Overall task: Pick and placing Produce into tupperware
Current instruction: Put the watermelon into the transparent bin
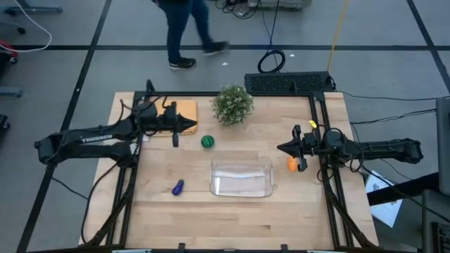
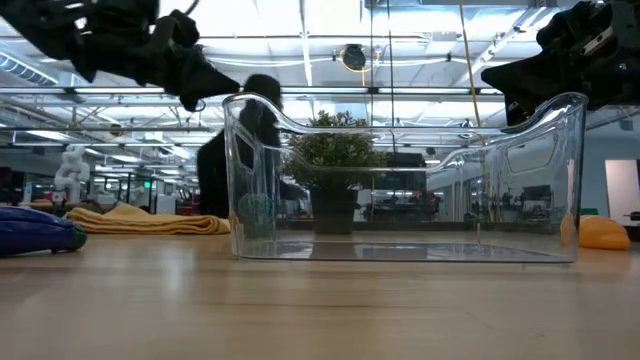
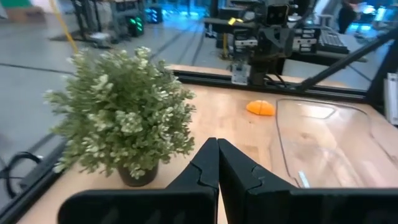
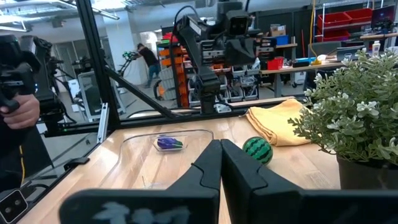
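The clear tupperware [image 1: 213,177] stands on its base at the table's middle, toward the near side. All three produce pieces lie on the table outside it. The green striped ball [image 1: 207,142] is beyond its far left corner, the purple piece [image 1: 178,187] to its left, and the orange piece [image 1: 292,164] to its right. My left gripper [image 1: 194,126] hovers shut over the far left, beside the yellow cloth, pointing right; the ball lies just past its tip. My right gripper [image 1: 280,148] hovers shut at the right, pointing left, with the orange piece just nearward of it.
A bushy potted plant [image 1: 233,104] stands at the far middle. A folded yellow cloth [image 1: 184,111] lies at the far left under my left arm. Dark frame rails [image 1: 318,126] run along the table's sides. A person [image 1: 186,31] walks beyond the far edge.
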You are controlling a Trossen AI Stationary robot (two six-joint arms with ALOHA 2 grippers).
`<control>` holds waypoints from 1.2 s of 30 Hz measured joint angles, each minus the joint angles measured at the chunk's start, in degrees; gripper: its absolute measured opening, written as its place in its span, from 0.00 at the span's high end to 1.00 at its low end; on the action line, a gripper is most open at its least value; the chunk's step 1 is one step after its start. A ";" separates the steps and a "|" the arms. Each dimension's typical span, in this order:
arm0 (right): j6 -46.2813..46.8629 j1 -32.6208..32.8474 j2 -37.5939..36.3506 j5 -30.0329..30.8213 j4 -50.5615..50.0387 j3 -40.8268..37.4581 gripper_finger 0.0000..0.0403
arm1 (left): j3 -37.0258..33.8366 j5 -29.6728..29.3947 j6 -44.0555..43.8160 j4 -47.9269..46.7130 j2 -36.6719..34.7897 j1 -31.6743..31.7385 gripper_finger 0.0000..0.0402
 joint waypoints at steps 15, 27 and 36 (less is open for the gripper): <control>0.13 -0.02 -0.02 0.02 -0.48 0.00 1.00 | 16.71 2.45 3.52 -11.83 15.14 0.33 1.00; -1.25 -0.02 -0.02 0.00 -0.46 0.00 1.00 | 32.30 3.12 7.26 -28.89 23.71 -1.55 0.99; -0.90 -0.02 0.00 0.00 -0.50 0.00 1.00 | 42.10 2.02 11.19 -44.93 31.67 -2.14 0.99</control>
